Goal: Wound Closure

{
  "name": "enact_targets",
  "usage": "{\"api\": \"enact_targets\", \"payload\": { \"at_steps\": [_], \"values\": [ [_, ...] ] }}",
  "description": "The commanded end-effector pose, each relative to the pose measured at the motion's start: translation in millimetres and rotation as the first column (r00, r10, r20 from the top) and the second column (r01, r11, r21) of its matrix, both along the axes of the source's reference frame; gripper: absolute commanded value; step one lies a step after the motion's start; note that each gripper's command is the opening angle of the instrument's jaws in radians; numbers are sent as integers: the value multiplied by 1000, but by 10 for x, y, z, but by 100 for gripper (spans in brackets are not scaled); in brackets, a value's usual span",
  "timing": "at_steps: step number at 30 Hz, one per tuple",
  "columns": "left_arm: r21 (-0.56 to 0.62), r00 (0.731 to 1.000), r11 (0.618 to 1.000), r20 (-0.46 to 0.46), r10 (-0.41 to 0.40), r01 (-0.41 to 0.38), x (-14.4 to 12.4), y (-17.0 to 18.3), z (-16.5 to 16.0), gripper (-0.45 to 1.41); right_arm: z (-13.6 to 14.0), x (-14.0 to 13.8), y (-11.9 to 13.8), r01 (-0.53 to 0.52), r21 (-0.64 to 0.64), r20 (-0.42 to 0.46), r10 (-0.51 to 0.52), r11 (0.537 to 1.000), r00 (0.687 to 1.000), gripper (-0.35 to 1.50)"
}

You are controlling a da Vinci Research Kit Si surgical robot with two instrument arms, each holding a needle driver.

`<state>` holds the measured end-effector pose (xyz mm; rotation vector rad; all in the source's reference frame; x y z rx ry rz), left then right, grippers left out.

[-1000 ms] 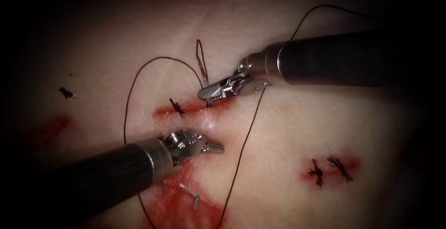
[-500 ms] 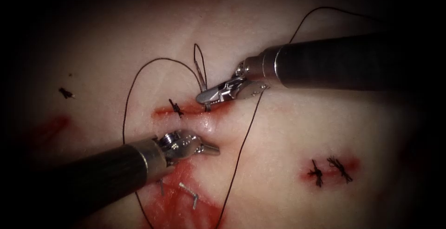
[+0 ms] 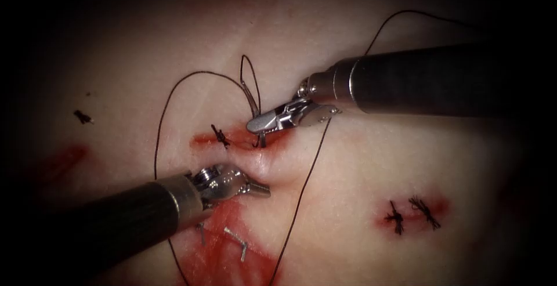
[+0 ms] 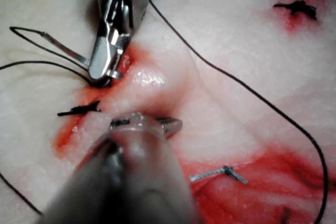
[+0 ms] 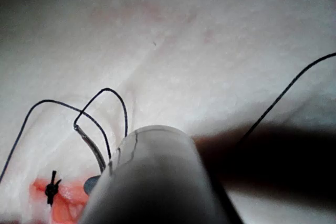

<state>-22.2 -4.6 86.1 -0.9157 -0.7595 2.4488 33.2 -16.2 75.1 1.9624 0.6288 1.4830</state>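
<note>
Surgical practice bench, sutured tissue (image 3: 360, 164), robot tools

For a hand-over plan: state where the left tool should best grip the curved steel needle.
Likely the bare tail stretch of the curved steel needle, which rises free above the right tool. That tool's shut jaws hold it low on its curve, at the red cut. Come from the endoscope view's left with the empty left tool, clear of the dark thread trailing off the tail.

Right tool (image 3: 259, 125): shaft enters from the right, jaws closed, clamping the needle (image 3: 253, 101). Left tool (image 3: 259, 189): shaft from lower left, jaws closed, empty.
</note>
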Motion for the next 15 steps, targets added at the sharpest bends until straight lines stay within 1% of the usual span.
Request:
{"api": "enact_targets", "payload": {
  "at_steps": [1,5,15],
  "values": [
    [-1,1000,1000,1,1,-1,-6,1,7,5,2,10,-11,15,-2,-10,-15,1000,1000,-35],
    [-1,1000,1000,-2,-2,2,-4,2,7,5,-8,14,-24,35,-2,-22,-35,999,999,-35],
    [-3,1000,1000,-2,-2,2,-2,2,5,5,-18,15,-38,38,0,-20,-38,999,999,-35]
  ]
}}
